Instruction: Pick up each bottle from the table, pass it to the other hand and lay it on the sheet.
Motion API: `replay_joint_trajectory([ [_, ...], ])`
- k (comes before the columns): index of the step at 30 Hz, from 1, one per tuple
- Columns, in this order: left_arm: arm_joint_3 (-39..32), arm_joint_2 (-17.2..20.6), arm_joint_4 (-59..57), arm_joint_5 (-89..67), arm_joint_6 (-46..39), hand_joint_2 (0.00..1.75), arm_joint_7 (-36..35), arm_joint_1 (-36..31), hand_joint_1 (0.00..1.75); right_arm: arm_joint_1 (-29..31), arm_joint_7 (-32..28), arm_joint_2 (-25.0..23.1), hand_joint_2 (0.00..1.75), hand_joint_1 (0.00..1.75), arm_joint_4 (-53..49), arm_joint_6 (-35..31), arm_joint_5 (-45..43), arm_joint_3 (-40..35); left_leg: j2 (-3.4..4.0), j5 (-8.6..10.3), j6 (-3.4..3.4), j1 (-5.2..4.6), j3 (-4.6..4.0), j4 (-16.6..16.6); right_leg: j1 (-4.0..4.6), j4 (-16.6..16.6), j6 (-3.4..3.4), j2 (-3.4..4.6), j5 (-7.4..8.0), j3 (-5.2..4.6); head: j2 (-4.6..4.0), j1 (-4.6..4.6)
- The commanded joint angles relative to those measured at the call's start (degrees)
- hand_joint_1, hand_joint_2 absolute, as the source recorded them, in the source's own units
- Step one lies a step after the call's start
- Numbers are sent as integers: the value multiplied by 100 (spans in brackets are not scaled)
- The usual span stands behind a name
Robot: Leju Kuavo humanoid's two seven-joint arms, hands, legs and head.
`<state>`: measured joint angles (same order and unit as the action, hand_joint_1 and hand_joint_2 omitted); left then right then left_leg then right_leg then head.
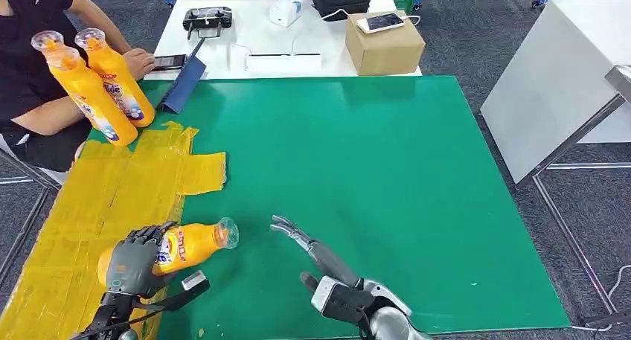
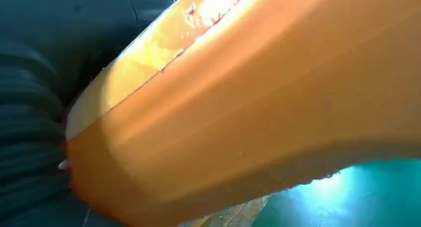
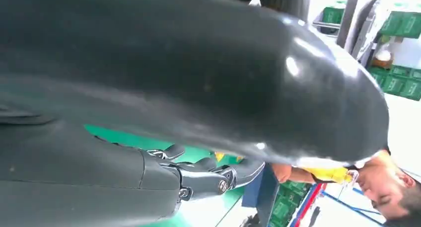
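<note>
Now left hand [image 1: 134,262] gripping bottle [image 1: 190,245] over yellow sheet [image 1: 82,228], not laid yet; right hand [image 1: 316,254] empty, fingers spread; I judge handover done.

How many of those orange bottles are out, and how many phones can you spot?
Orange bottles: 3, one held by the left hand at, two upright by the person at and
Phones: 2, at and
Total: 5

Behind the green mat [image 1: 387,169] a white table [image 1: 257,42] carries a cardboard box [image 1: 383,48] with a phone [image 1: 380,21] on top, and a controller [image 1: 207,18]; a person [image 1: 30,65] sits at the far left
</note>
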<state>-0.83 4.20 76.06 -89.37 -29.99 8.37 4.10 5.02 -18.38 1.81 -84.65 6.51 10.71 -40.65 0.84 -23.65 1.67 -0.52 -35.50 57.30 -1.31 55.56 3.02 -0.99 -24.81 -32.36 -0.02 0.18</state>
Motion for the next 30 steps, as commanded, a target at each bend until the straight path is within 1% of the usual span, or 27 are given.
replay_joint_trajectory([
  [1,643,424,-469,-63,252,0,-714,-229,0,30,37,34,0,0,133,12,19,30,-11,-9,-18,14,24,3,12,-4,-21,4,-6,28,0,0],
  [2,624,398,-525,-63,236,0,-717,-284,0,18,40,19,0,0,133,11,23,41,-16,-2,-13,9,13,-1,8,-4,-15,-5,-3,17,0,2],
  [5,861,579,-488,-63,241,0,-1038,-345,0,-33,59,5,0,0,122,-8,76,62,-18,-3,-16,13,15,1,11,-3,-18,-5,-5,19,0,0],
  [7,1183,799,-467,-63,328,0,-1472,-410,0,-62,64,-10,0,0,120,-16,96,83,-18,-3,-12,11,14,0,9,-4,-14,-7,-5,17,0,0],
  [8,1153,764,-483,-63,357,0,-1476,-429,0,-68,64,-13,0,0,120,-16,96,90,-23,-7,-18,17,19,4,15,-3,-21,-8,-9,26,0,0],
  [9,1498,1033,-514,-63,403,0,-1900,-544,0,-92,66,-32,0,0,115,-20,123,109,-17,-1,-11,9,11,-1,7,-2,-12,-7,-4,15,0,0],
  [11,1574,1056,-520,-63,395,0,-2035,-578,0,-99,68,-40,0,0,116,-22,137,106,-23,-8,-19,19,20,6,17,-1,-23,-6,-9,27,0,0],
  [12,2128,1442,-517,-63,524,0,-2706,-734,0,-124,74,-55,0,0,112,-29,168,112,-18,-1,-11,8,12,-1,6,-2,-14,-8,-4,15,0,0],
  [13,2086,1358,-513,-63,454,0,-2717,-727,0,-149,75,-76,0,0,110,-31,173,129,-20,-5,-17,14,19,2,12,-2,-19,-6,-7,24,0,4],
  [14,2339,1568,-430,-63,369,0,-3213,-822,0,-210,67,-86,0,0,78,-59,236,132,-21,-2,-14,14,11,2,12,-2,-16,-10,-5,16,0,0],
  [15,2430,1611,-345,-63,176,0,-3431,-853,0,-266,54,-94,0,0,46,-80,276,138,-27,-12,-27,26,27,11,23,3,-32,-5,-13,34,0,-2],
  [16,2217,1560,47,-63,-589,0,-3639,-741,0,-435,-32,-108,0,0,-77,-213,462,151,-19,0,-11,12,7,1,10,-2,-13,-10,-3,12,0,4],
  [17,1673,1351,712,-63,-1001,0,-3405,-480,0,-581,-140,-133,0,0,-194,-363,611,164,-27,-5,-17,21,11,8,19,0,-20,-13,-8,19,0,2],
  [18,937,542,1618,-63,-1001,0,-2506,4,0,-756,-243,-180,0,0,-332,-558,783,182,-15,-1,-9,9,1,3,7,2,-10,-8,-5,3,0,-2],
  [19,515,-147,2272,740,-1001,0,-1406,251,0,-881,-288,-215,0,0,-471,-739,982,159,-16,-11,-14,20,1,15,18,5,-15,-4,-9,8,0,0],
  [20,213,-580,2526,2167,-1001,0,-173,471,0,-1006,-350,-272,0,0,-630,-964,1157,141,-16,-7,-3,11,-11,11,10,2,-4,-8,-6,-3,0,0],
  [21,355,-666,2758,3607,-613,0,719,599,0,-1138,-531,-407,0,0,-803,-1229,1253,212,-19,-17,-5,13,0,16,12,2,-7,-7,-14,10,0,0],
  [22,173,-1078,3251,5149,380,0,1795,861,0,-1330,-716,-615,0,0,-1149,-1604,1465,315,-11,-29,-8,14,10,23,12,5,-10,5,-22,19,0,-5],
  [23,135,-1264,3396,5068,472,0,1890,975,0,-1351,-607,-637,0,0,-1302,-1615,1538,284,-9,-19,-2,-9,7,9,-8,2,-3,2,-15,12,0,-7],
  [24,343,-1344,3643,5568,982,0,2404,1165,0,-1363,-574,-706,0,0,-1453,-1834,1863,294,-6,-36,-4,0,8,28,0,9,-7,10,-25,19,0,7],
  [25,371,-1417,3690,5523,980,0,2446,1243,0,-1345,-524,-724,0,0,-1488,-1831,1900,292,-6,-25,-3,0,-3,22,0,5,-7,10,-15,12,0,7],
  [28,337,-1430,3613,5518,974,0,2516,1235,0,-1313,-516,-740,0,0,-1423,-1831,1904,334,22,-40,-14,-1,4,17,1,-5,-14,36,-10,4,0,2],
  [30,291,-1427,3567,5547,995,0,2552,1203,0,-1314,-537,-733,0,0,-1390,-1826,1901,349,7,-34,-15,-1,11,8,0,-12,-19,18,-10,10,0,0],
])
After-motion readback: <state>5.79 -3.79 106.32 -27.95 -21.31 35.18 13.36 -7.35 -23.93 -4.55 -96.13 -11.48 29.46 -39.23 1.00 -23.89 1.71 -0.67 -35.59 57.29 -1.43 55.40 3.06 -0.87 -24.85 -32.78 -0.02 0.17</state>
